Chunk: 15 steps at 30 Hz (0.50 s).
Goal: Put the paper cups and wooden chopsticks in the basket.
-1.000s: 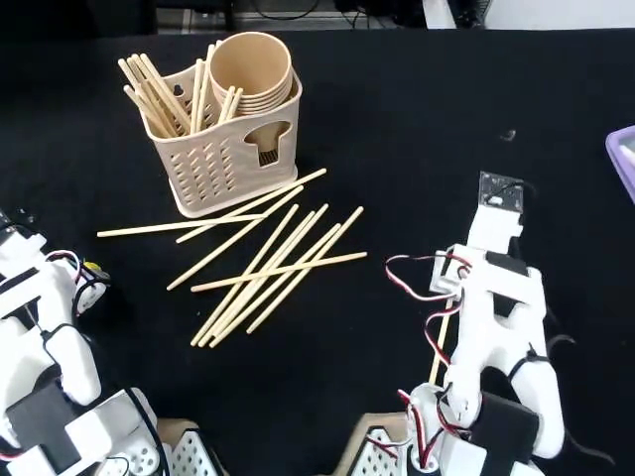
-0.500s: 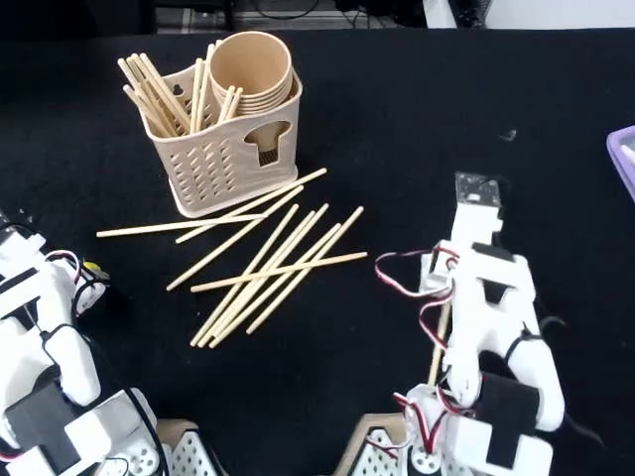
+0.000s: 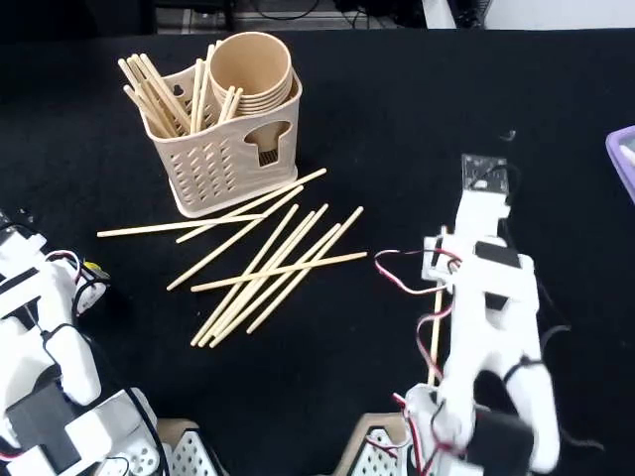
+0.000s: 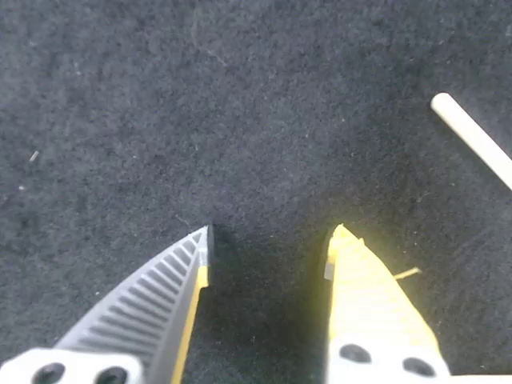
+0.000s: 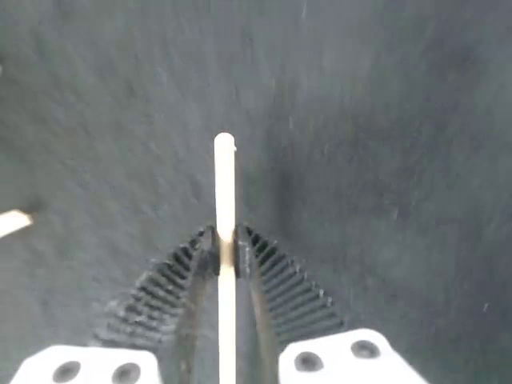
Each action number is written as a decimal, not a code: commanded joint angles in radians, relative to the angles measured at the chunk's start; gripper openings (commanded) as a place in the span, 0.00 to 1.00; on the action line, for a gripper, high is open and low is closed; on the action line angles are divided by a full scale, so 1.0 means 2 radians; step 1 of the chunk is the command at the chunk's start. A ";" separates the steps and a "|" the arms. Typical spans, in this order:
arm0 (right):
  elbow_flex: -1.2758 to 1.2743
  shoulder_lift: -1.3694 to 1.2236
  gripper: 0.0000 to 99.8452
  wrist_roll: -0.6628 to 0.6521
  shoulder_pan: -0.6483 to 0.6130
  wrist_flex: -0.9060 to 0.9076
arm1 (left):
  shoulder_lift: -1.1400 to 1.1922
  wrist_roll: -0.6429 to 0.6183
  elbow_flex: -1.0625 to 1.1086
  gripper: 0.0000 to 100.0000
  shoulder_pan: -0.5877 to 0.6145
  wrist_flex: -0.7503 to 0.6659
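Observation:
A beige basket (image 3: 218,164) stands at the back left with a stack of paper cups (image 3: 251,64) and several wooden chopsticks (image 3: 154,94) upright in it. Several loose chopsticks (image 3: 268,263) lie fanned out on the black cloth in front of it. My right gripper (image 5: 226,240) is shut on one chopstick (image 5: 225,184), whose tip sticks out past the fingertips. In the high view that chopstick (image 3: 436,337) shows beside the right arm (image 3: 486,288), right of the pile. My left gripper (image 4: 272,236) hangs open just above bare cloth, with one chopstick end (image 4: 472,148) nearby.
The left arm (image 3: 40,327) sits at the front left corner. A purple container's edge (image 3: 622,154) shows at the far right. A small dark speck (image 3: 508,135) lies on the cloth beyond the right arm.
The right arm has shifted and stretched toward the back of the table, carrying the chopstick in its gripper. The left arm and the loose chopsticks have stayed put.

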State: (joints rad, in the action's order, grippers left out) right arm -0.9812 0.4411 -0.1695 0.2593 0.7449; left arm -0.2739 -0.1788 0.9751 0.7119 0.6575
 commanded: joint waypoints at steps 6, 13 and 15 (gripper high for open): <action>-0.002 0.171 0.01 -0.095 -0.142 0.011 | 0.001 -0.002 -0.015 0.24 -0.003 -0.008; -0.007 0.203 0.01 -0.167 -0.389 0.056 | 0.001 -0.002 -0.015 0.24 -0.003 -0.008; -0.010 0.202 0.01 -0.180 -0.440 0.053 | 0.001 -0.002 -0.015 0.24 -0.003 -0.008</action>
State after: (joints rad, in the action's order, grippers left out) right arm -1.0058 0.8078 -0.4856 -0.4511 0.8493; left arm -0.2739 -0.1788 0.9751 0.7119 0.6575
